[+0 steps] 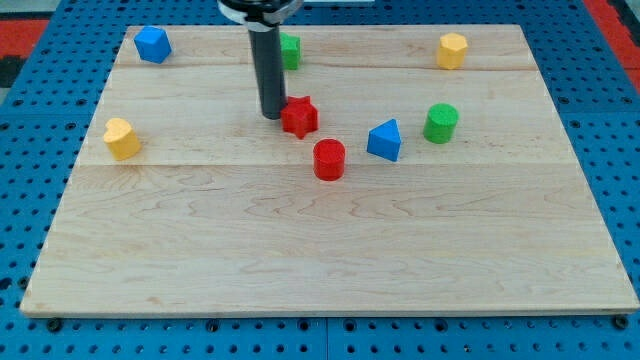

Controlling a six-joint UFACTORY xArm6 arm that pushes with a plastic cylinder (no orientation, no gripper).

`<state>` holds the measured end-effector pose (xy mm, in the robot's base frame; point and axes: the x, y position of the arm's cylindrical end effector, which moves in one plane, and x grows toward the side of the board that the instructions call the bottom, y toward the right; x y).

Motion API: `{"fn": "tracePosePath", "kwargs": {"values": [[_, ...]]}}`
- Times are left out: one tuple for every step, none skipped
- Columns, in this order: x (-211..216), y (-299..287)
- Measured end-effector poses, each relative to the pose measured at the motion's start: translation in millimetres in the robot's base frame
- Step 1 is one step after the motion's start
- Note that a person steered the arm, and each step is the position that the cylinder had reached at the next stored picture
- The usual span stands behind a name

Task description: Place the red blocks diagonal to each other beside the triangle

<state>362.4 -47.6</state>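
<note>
A red star block (300,117) lies near the board's upper middle. A red cylinder (329,159) stands just below and to its right. A blue triangle block (384,140) lies to the right of both red blocks, apart from them. My tip (272,115) is at the star's left edge, touching or nearly touching it. The dark rod rises from there to the view's top.
A green block (290,50) sits behind the rod at the top. A blue block (153,44) is at top left, a yellow block (452,50) at top right, a yellow block (122,138) at left, a green cylinder (441,123) right of the triangle. The wooden board (320,260) ends at blue pegboard.
</note>
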Motion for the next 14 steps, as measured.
{"fn": "tracePosePath", "kwargs": {"values": [[0.0, 24.2], [0.0, 34.2], [0.0, 34.2], [0.0, 34.2], [-2.1, 34.2], [-5.7, 47.9], [-5.7, 62.3], [-5.7, 68.5], [-6.6, 68.5], [-12.4, 70.3], [-15.3, 70.4], [13.3, 78.0], [66.0, 61.8], [117.4, 62.7]]}}
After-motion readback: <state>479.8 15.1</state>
